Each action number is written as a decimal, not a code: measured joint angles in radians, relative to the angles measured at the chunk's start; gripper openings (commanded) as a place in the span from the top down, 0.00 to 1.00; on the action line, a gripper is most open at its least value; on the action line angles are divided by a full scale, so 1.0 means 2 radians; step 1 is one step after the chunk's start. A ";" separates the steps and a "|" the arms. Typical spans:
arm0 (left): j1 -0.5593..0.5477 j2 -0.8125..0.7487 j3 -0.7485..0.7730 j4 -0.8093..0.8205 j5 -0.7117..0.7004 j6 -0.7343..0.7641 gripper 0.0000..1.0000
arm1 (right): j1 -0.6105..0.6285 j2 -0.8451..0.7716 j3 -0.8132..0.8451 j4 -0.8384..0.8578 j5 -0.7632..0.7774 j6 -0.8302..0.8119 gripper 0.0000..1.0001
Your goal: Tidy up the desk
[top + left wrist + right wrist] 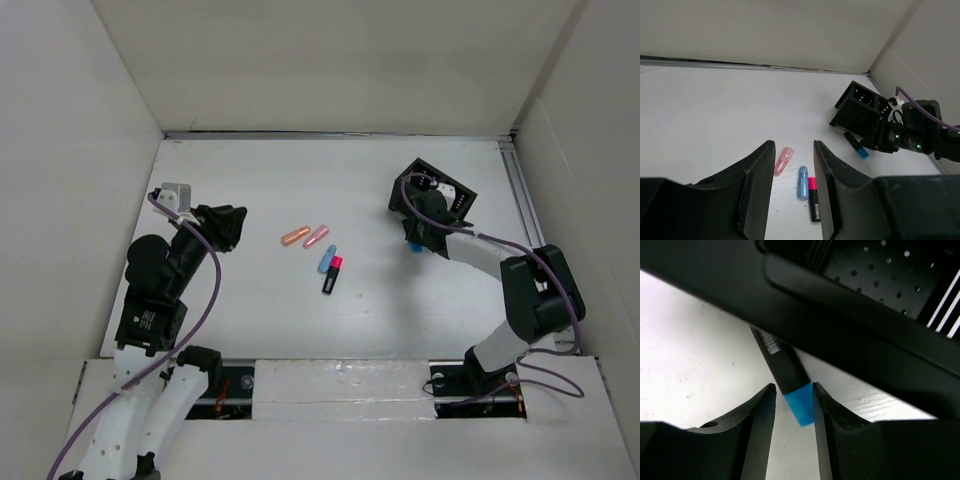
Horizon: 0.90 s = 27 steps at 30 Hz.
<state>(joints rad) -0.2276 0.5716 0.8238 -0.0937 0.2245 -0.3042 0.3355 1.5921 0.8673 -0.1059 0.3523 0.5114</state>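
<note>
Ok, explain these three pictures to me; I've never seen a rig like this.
These are two robot arms bolted at the near edge of a white desk. The top picture looks down from above and behind them; the other two come from cameras on each wrist. Mid-desk lie an orange capsule-shaped piece, a pink one, a blue one and a pink-capped black marker. At the far right, a black perforated organizer stands upright. The left claw holds nothing. The right claw straddles the cap end of a blue-capped black marker lying on the desk, apparently without squeezing it.
</note>
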 measured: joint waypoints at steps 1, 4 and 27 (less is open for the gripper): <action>0.000 -0.001 0.000 0.000 0.000 0.000 0.67 | -0.003 0.000 0.001 -0.006 -0.007 -0.001 0.59; 0.000 -0.007 0.000 0.000 0.000 0.000 0.67 | -0.010 0.000 0.001 -0.022 -0.020 -0.006 0.59; -0.005 -0.072 0.000 0.000 -0.009 0.000 0.67 | 0.058 0.068 0.092 -0.131 -0.094 -0.047 0.49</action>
<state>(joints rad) -0.2367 0.4282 0.8238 -0.0937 0.2062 -0.3042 0.4515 1.7287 1.0519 -0.3672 0.1635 0.4183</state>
